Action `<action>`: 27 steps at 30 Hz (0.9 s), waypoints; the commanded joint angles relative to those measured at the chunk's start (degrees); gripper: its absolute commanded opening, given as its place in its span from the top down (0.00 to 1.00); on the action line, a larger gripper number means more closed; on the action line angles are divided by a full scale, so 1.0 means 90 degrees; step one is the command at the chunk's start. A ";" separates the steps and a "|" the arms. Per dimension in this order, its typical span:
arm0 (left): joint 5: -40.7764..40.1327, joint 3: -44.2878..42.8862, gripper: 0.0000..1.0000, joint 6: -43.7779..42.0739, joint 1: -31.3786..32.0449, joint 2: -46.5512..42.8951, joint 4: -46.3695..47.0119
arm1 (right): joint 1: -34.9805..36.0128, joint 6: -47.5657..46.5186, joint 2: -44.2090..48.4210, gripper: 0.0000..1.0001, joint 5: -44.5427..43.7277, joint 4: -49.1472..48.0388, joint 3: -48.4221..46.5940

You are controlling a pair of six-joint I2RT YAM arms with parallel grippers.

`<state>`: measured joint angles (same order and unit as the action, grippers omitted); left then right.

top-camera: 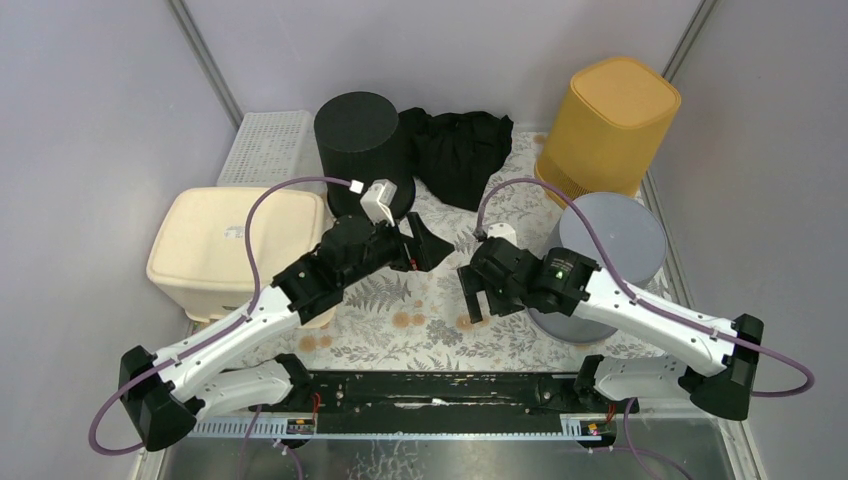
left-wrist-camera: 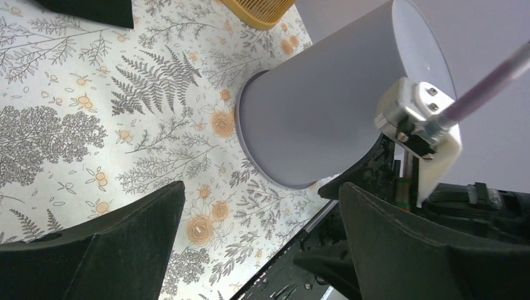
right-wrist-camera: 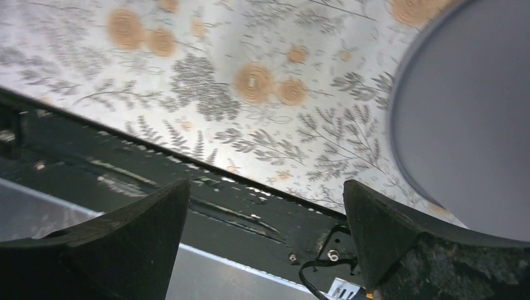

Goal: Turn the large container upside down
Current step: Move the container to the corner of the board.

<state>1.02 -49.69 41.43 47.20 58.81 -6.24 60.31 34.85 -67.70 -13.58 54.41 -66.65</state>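
On the table [top-camera: 420, 335], right side: grey container [top-camera: 610, 255] stands mouth-down, closed base up; contents hidden. Left gripper [top-camera: 425, 243] and right gripper [top-camera: 478, 300] both spread wide, holding nothing, near it.

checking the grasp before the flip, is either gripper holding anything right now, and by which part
Nothing is held: the left gripper and the right gripper are both open and empty.
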 commanded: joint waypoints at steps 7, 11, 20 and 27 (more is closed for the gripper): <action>0.0024 0.0156 0.00 -0.0013 0.0011 0.0096 0.0248 | -0.0405 0.0550 0.0035 0.01 -0.0764 0.0208 0.0807; 0.0025 0.0160 0.00 -0.0004 0.0010 0.0096 0.0254 | -0.1254 0.0263 0.0298 0.00 -0.0191 -0.0238 0.1310; 0.0027 0.0204 0.00 0.0045 0.0010 0.0064 0.0283 | -0.2375 -0.0260 0.0419 0.01 0.0200 -0.0581 0.1552; 0.0002 0.0167 0.00 0.0035 0.0009 0.0041 0.0197 | -0.3103 -0.0646 0.0364 0.01 0.0515 -0.0833 0.1605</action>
<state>1.08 -48.21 41.69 47.20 59.88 -6.13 35.86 32.03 -64.58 -10.59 48.77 -52.29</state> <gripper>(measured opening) 1.000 0.993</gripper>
